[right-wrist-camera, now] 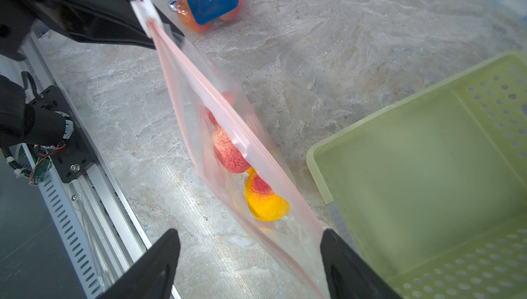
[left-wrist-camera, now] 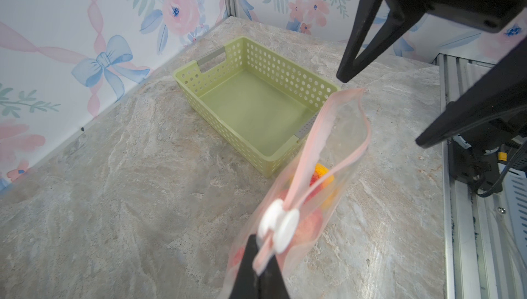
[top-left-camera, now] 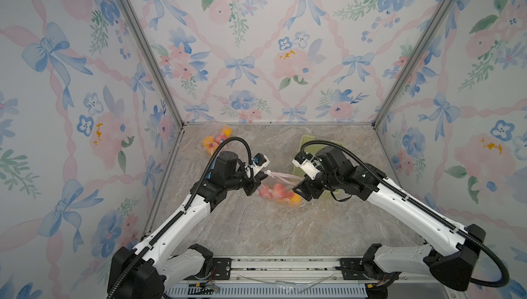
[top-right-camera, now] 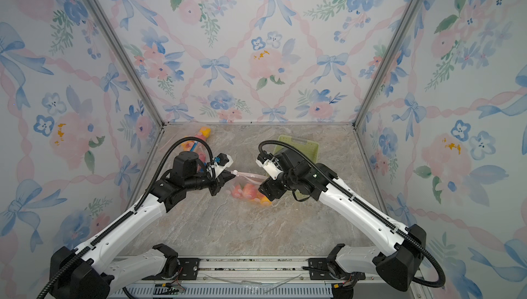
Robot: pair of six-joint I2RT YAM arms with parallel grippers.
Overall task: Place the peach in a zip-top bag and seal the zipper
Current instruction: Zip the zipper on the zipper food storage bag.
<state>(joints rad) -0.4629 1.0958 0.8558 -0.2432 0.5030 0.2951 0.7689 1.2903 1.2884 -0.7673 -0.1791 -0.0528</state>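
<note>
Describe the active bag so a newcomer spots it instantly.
Start at the green basket on the table's far right. Just off its near end is a clear zip-top bag with peaches inside. Unlike the blue-labelled bag in the far-left corner, the left gripper pinches its pink zipper end.

The zip-top bag (right-wrist-camera: 199, 83) is looking like thin, clear, glossy plastic; the peach (right-wrist-camera: 228, 152) is looking matt and fuzzy; the basket (left-wrist-camera: 273, 60) is showing matt perforated plastic.
</note>
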